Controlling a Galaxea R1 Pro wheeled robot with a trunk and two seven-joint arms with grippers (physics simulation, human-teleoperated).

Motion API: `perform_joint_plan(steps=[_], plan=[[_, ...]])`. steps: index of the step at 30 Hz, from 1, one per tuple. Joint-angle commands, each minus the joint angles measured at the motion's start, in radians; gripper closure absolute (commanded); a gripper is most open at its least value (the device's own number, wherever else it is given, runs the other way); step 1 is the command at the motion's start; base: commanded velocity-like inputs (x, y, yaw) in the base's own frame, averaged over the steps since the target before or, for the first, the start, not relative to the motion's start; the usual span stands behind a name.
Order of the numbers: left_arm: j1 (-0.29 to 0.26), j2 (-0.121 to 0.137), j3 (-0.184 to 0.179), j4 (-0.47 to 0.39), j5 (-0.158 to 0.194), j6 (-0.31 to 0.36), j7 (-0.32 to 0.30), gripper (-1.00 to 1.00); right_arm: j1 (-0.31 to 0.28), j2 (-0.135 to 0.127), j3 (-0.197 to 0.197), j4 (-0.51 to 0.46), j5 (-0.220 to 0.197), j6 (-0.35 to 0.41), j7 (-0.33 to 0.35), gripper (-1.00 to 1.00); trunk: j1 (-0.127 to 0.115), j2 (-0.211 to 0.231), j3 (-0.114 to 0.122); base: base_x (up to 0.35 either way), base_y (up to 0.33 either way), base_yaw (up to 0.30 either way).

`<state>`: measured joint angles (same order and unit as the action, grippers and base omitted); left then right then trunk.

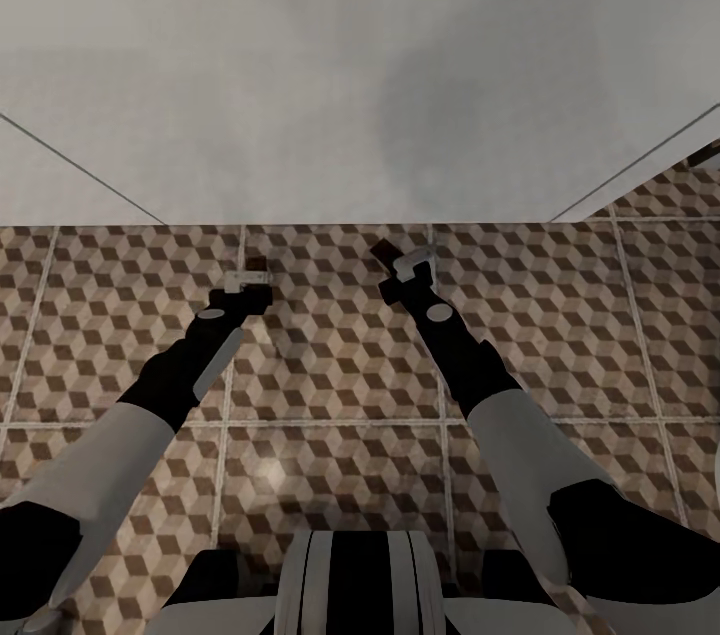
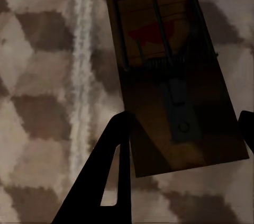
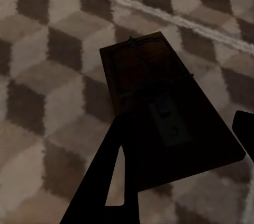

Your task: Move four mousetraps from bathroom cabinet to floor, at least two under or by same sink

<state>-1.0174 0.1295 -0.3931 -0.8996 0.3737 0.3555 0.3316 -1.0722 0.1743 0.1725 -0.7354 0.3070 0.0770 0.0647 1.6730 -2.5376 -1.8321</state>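
A mousetrap [image 2: 169,75] is pinched in the left pincer [image 2: 180,134], another mousetrap [image 3: 159,113] in the right pincer [image 3: 180,144], both held low over the bathroom floor [image 1: 330,385]. Light, stiff boards probably, best gripped by the edges, away from the spring bar.

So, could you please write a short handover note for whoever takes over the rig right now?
Left gripper: shut on a mousetrap, held above the bathroom floor.
Right gripper: shut on a second mousetrap, also above the tiles.
Done: two traps are in hand, near a white wall.
Left: set both down, at the sink if these are the sink pair. The other traps' whereabouts cannot be told from here.
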Motion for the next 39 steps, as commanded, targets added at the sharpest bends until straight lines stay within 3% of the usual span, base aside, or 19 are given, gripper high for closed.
perform_joint_plan(steps=[1,18,28,39], plan=[[-0.001,0.000,-0.006,0.005,0.008,0.003,0.014,1.00,0.000,0.000,-0.001,-0.002,0.011,0.006,0.003,1.00,0.000,0.000,-0.001,0.000,0.000,0.000],[0.000,-0.027,-0.007,0.058,0.007,-0.066,0.014,1.00,0.000,0.000,-0.002,0.041,0.011,-0.048,0.004,1.00,0.000,0.000,-0.001,0.000,0.000,0.000],[-0.001,-0.041,-0.007,0.055,0.007,-0.067,0.011,1.00,0.000,0.000,-0.008,0.232,0.011,-0.207,0.004,1.00,0.000,0.000,-0.001,0.000,0.000,0.000],[0.000,-0.042,-0.009,0.056,0.007,-0.066,0.013,1.00,-0.001,0.000,-0.008,0.260,0.011,-0.227,0.002,1.00,0.000,0.000,-0.001,0.000,0.000,0.000]])
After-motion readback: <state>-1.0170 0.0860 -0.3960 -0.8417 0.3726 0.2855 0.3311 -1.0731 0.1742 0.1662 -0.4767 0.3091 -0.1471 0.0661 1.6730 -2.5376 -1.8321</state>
